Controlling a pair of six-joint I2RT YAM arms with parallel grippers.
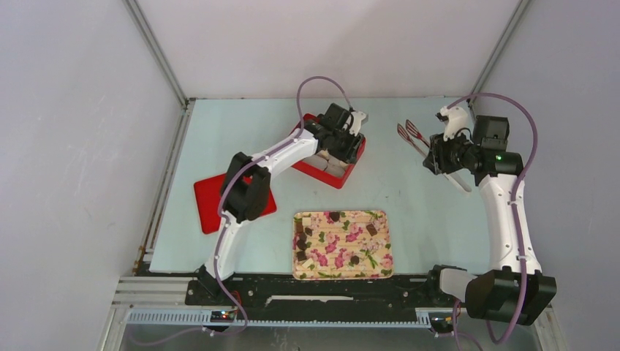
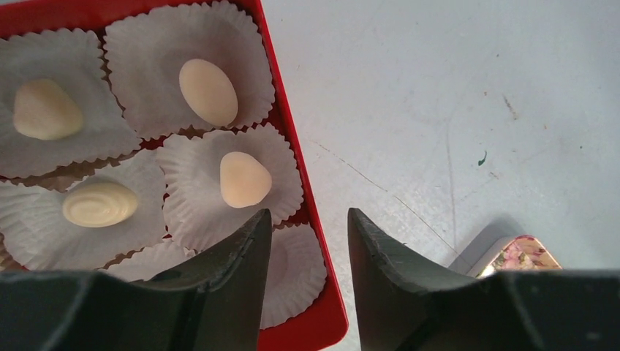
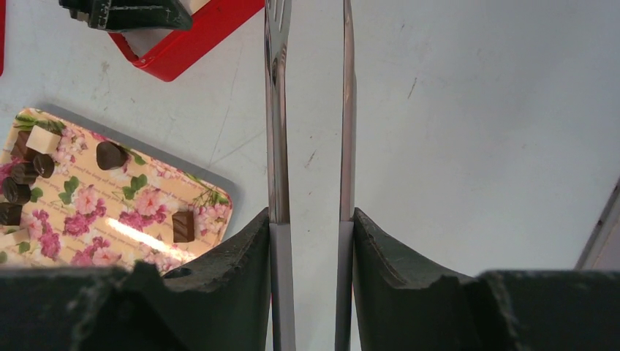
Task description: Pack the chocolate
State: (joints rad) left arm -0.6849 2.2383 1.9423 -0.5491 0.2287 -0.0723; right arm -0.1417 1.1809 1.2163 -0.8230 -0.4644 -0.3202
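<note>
Tongs (image 3: pixel 276 110) are held by the right gripper (image 3: pixel 311 219); the left gripper (image 2: pixel 308 219) is open, empty. Chocolate (image 3: pixel 111 155) could be dropped if pinched loosely.

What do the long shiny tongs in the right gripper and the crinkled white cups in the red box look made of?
The long shiny tongs: apparently polished metal, mirror-like reflections. The crinkled white cups: likely thin paper, matte with pleated edges.

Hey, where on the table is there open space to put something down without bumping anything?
Bare table lies between the red box and the tongs the right gripper holds, and also beyond the red lid, far left. Crowded: the box under the left gripper, and the floral tray's left side with chocolates.
</note>
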